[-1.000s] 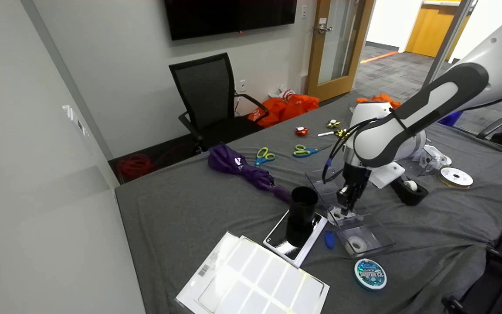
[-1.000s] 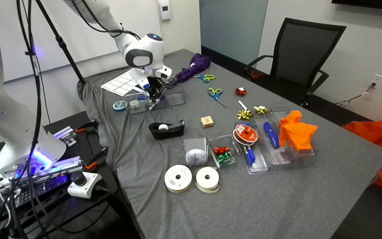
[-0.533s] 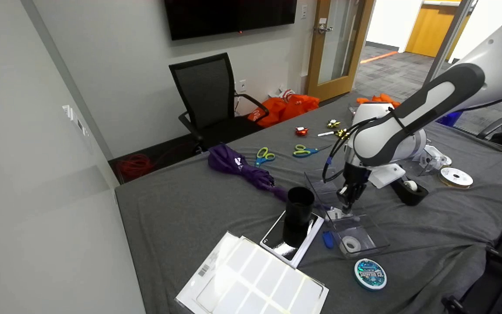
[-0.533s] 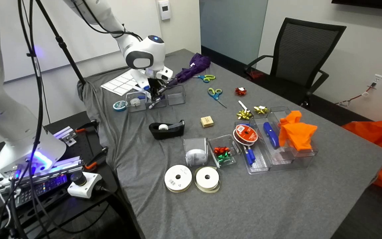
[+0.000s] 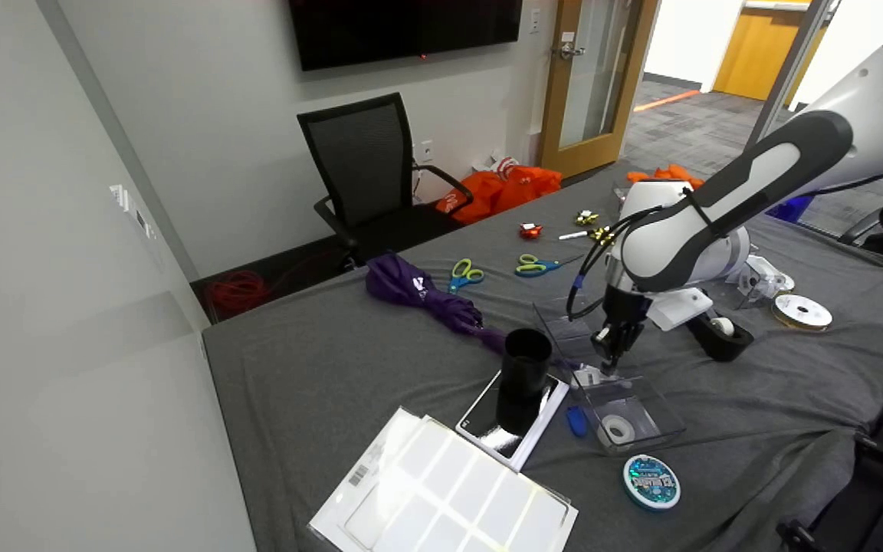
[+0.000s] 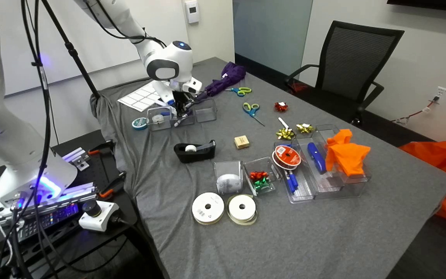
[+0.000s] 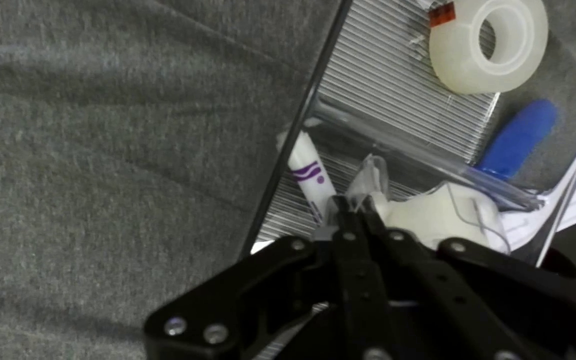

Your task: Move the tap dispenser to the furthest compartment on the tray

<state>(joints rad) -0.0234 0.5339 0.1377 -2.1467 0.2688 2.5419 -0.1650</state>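
A small clear tape dispenser with white tape [image 7: 445, 215] lies in the middle compartment of a clear plastic tray [image 7: 393, 85]. It also shows in an exterior view [image 5: 585, 376]. My gripper [image 7: 353, 202] reaches down into that compartment, its fingers nearly together with a clear plastic end of the dispenser between the tips. Part of the dispenser is hidden behind the fingers. The gripper also shows in both exterior views [image 5: 608, 364] [image 6: 180, 114]. The tray's far compartment [image 6: 206, 114] holds nothing that I can see.
A white marker [image 7: 313, 172] lies beside the fingers. A tape roll [image 7: 493, 45] sits in the near compartment. A black cup [image 5: 526, 360] stands on a white box [image 5: 487, 441] against the tray's side. A blue object [image 5: 577, 421] and black desk dispenser [image 6: 194, 152] are nearby.
The tray has slid a little to the left in an exterior view, and the cup, box and blue object have shifted with it. The gripper has moved slightly sideways. Almost nothing moved in the last half second.
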